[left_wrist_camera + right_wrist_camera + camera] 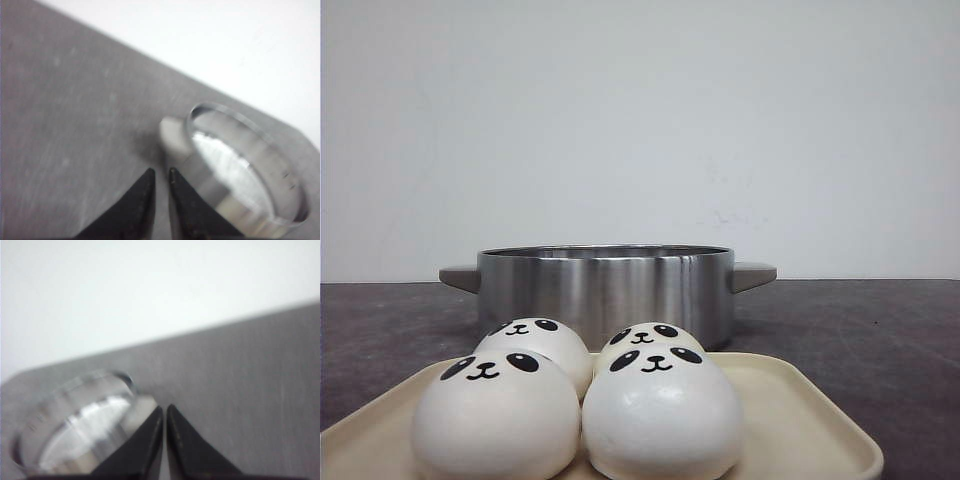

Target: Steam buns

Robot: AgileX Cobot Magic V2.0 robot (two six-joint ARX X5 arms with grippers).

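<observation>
The left arm's fingers (161,176) were pressed nearly together with only a sliver of gap, holding nothing, moving above the table (75,125), away from the pot (245,175) and its left handle (172,135). The right arm's fingers (164,412) were likewise pressed together and empty, away from the pot's right handle (142,407). Neither arm showed in the front view, so both seemed clear of the work, probably leaving the way open. The four buns (660,405) sat bunched in two rows on a cream tray (800,410) at the near edge of the table. The steel pot stood just beyond the tray, open-topped, likely so the buns could be lifted straight in. No bun was in it yet, as far as could be seen.
</observation>
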